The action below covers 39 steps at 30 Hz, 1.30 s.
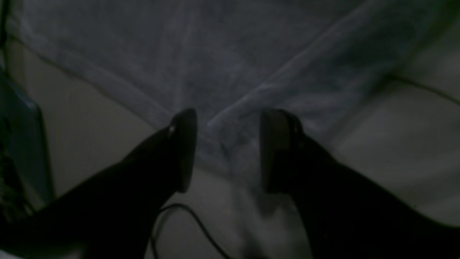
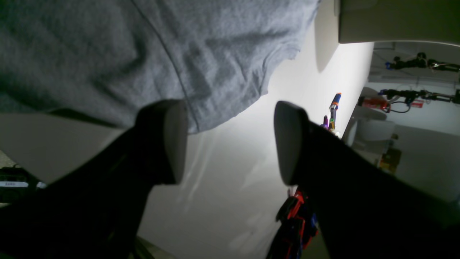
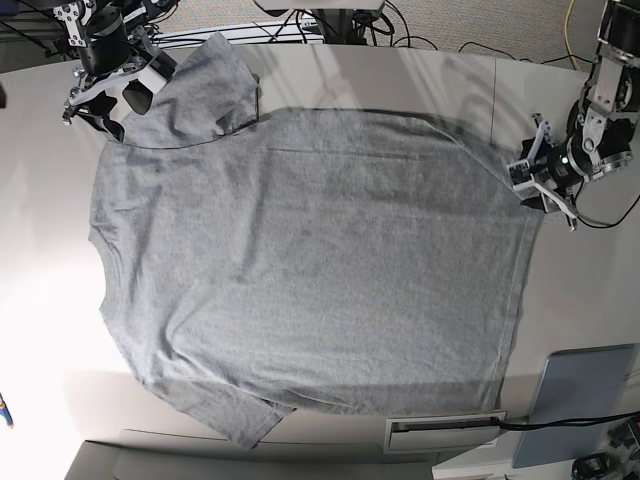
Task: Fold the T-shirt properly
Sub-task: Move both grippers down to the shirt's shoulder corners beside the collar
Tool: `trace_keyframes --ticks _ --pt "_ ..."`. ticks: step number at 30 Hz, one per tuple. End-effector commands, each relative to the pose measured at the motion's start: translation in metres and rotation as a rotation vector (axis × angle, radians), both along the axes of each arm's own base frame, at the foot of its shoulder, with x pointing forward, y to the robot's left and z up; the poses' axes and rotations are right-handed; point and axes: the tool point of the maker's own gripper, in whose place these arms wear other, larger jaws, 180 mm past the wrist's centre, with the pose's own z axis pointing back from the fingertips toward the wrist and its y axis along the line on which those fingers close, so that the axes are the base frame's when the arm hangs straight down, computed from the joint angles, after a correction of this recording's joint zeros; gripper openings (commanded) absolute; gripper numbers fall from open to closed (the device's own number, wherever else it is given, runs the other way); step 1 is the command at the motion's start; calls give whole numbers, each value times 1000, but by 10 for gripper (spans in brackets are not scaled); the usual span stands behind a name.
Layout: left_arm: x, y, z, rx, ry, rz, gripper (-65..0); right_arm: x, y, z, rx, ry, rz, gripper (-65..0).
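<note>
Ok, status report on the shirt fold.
Left gripper open at hem corner. Right gripper open by sleeve. Grey cotton T-shirt flat, unfolded. Nothing obstructing.

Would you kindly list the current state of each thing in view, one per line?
T-shirt: spread flat on the table, plain side up, unfolded.
Left tool: open, at a corner of the shirt's hem.
Right tool: open, at the sleeve edge.

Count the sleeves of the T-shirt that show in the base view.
2. One sleeve lies at the top left by the right claw; the other sleeve lies at the bottom, near the table's lower edge. Both belong to the T-shirt.
</note>
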Motion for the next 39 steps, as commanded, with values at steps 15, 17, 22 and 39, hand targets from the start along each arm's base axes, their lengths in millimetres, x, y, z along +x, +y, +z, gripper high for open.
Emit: trace_keyframes --ticks 15,17,22,39 --pt "0 13 -20 -49 89 71 -434 3 1 7 -2 -23 6 -276" --pt "-2 15 -24 -50 99 80 -500 3 1 7 -2 -23 7 -276" --pt "-7 19 -28 -46 116 91 -650 3 1 7 -3 -23 7 -276" --pt "-62 16 -2 -113 190 11 -650 2 -1 6 -11 -19 -4 -276"
